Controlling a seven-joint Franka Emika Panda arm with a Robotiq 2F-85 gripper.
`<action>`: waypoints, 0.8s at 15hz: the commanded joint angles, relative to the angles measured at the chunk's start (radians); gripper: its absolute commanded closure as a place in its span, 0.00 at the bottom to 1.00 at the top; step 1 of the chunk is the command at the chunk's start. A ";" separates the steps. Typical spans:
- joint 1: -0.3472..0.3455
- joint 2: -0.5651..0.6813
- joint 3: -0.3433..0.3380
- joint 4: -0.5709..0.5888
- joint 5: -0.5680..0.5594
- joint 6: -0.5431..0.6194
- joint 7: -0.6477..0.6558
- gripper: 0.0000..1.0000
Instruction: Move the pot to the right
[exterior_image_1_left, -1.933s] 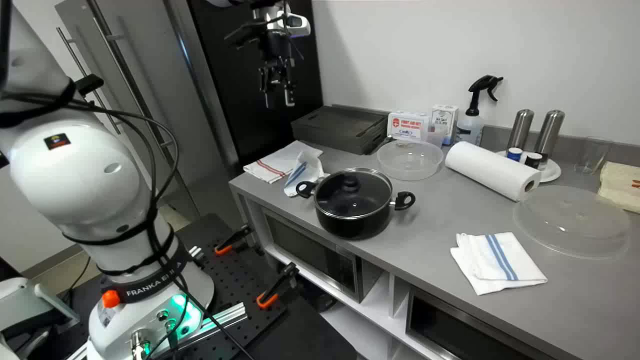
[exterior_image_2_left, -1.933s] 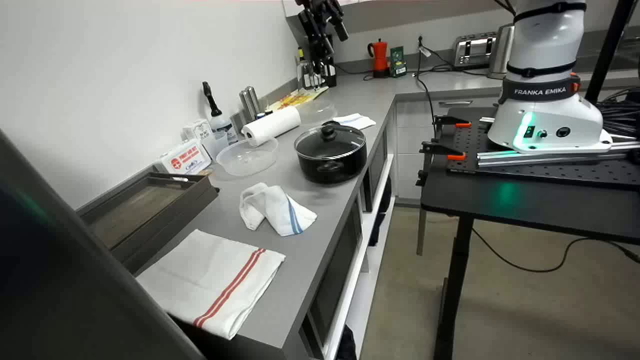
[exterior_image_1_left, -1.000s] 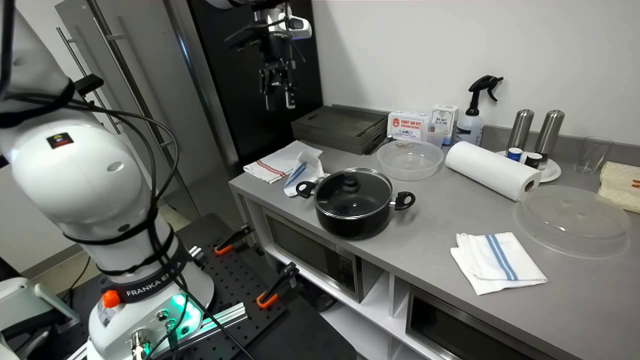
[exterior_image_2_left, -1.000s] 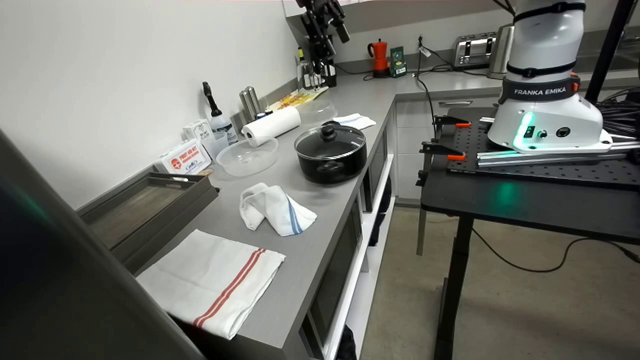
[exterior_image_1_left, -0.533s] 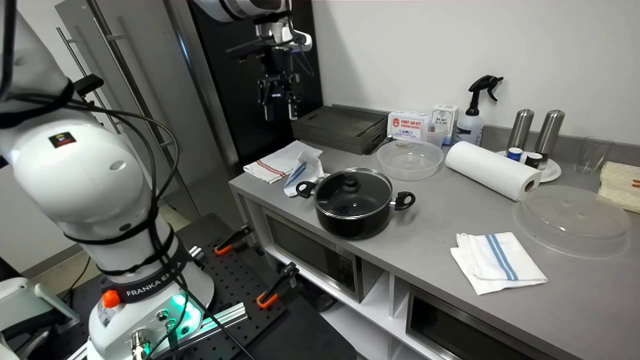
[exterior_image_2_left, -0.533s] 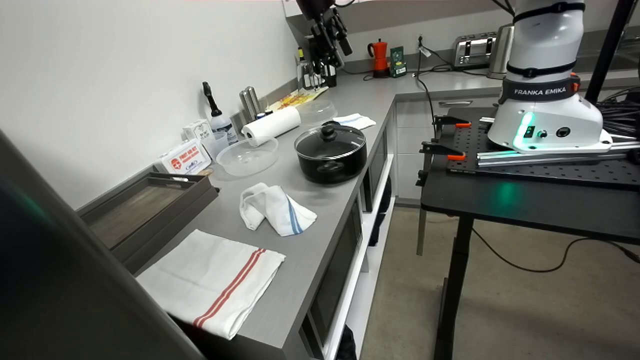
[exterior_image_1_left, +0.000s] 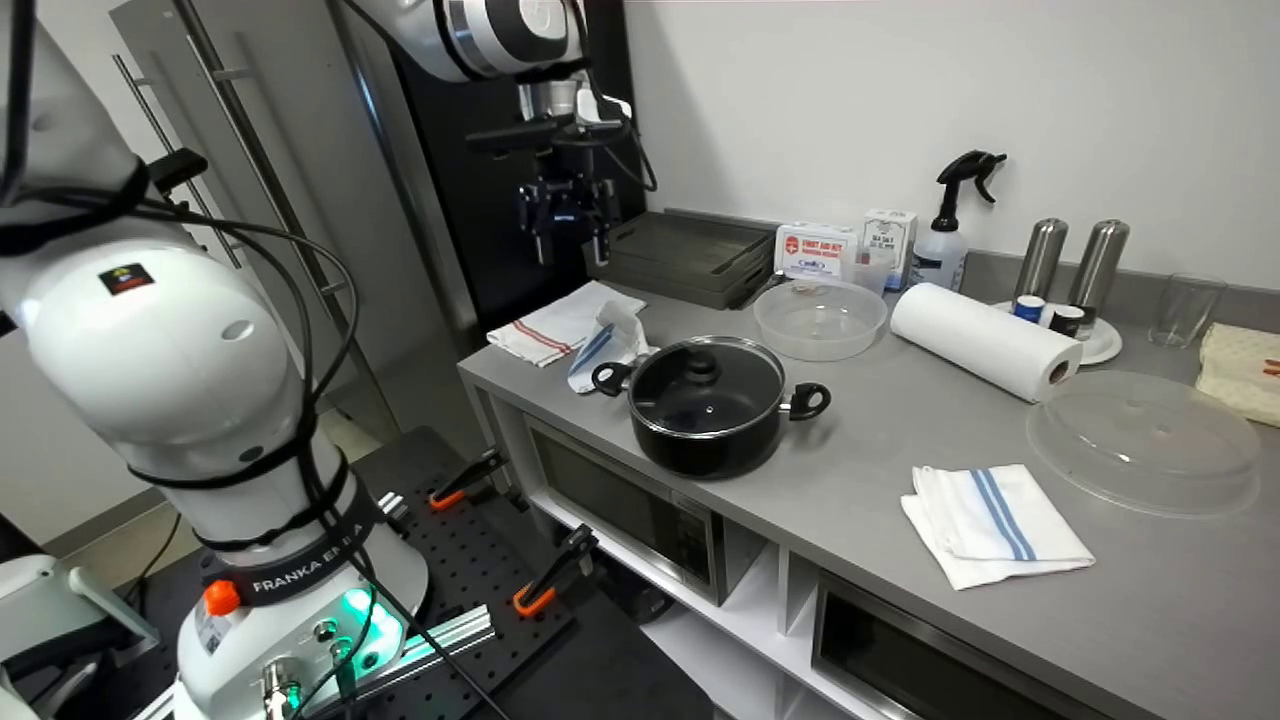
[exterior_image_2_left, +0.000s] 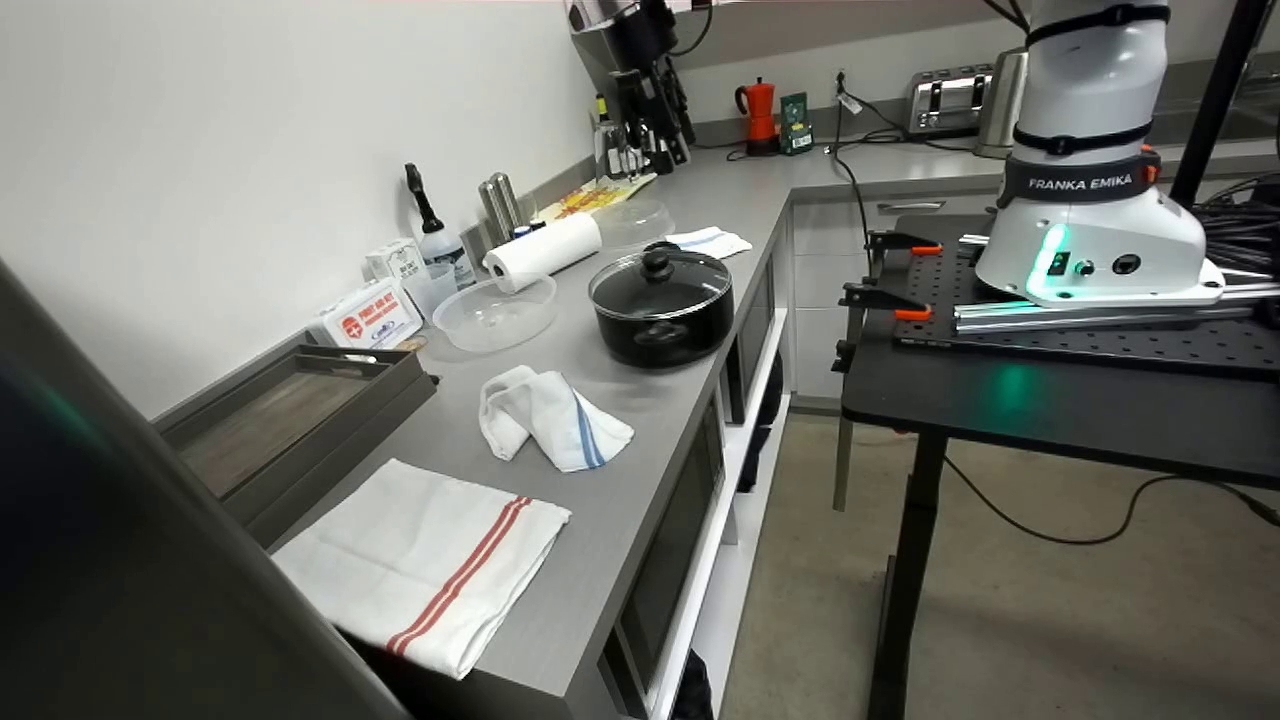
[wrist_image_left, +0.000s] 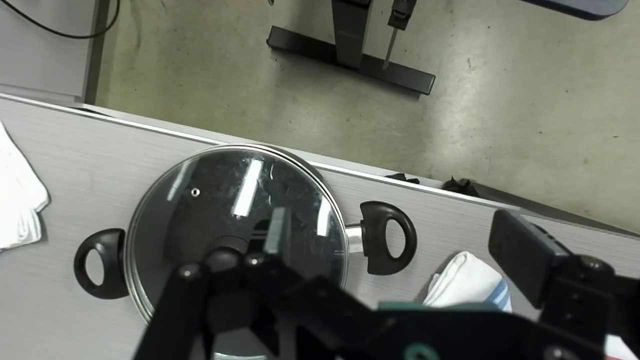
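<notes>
The pot (exterior_image_1_left: 708, 430) is black and round, with a knobbed glass lid and two side handles. It sits upright on the grey counter near its front edge, and it also shows in an exterior view (exterior_image_2_left: 665, 320). My gripper (exterior_image_1_left: 573, 250) is open and empty, raised above the counter behind and left of the pot in that view. It hangs high in an exterior view too (exterior_image_2_left: 674, 160). In the wrist view the fingers (wrist_image_left: 395, 240) are wide apart. The pot (wrist_image_left: 175, 240) lies below, with one handle (wrist_image_left: 389, 238) appearing between the fingers; the lid is partly hidden by the gripper.
A crumpled blue-striped cloth (exterior_image_1_left: 612, 340) lies beside the pot's left handle. A red-striped cloth (exterior_image_1_left: 560, 320), grey tray (exterior_image_1_left: 680, 250) and clear container (exterior_image_1_left: 820, 335) are behind. A paper roll (exterior_image_1_left: 985, 335), folded cloth (exterior_image_1_left: 1000, 530) and clear lid (exterior_image_1_left: 1145, 450) lie to the right.
My gripper has come down in an exterior view, with more of the arm in view. It remains open. The pot has not moved.
</notes>
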 joint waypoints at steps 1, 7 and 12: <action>0.020 0.026 -0.017 -0.033 0.014 0.112 -0.068 0.00; 0.021 0.131 -0.017 -0.022 0.036 0.271 -0.138 0.00; 0.018 0.248 -0.009 -0.001 0.081 0.342 -0.191 0.00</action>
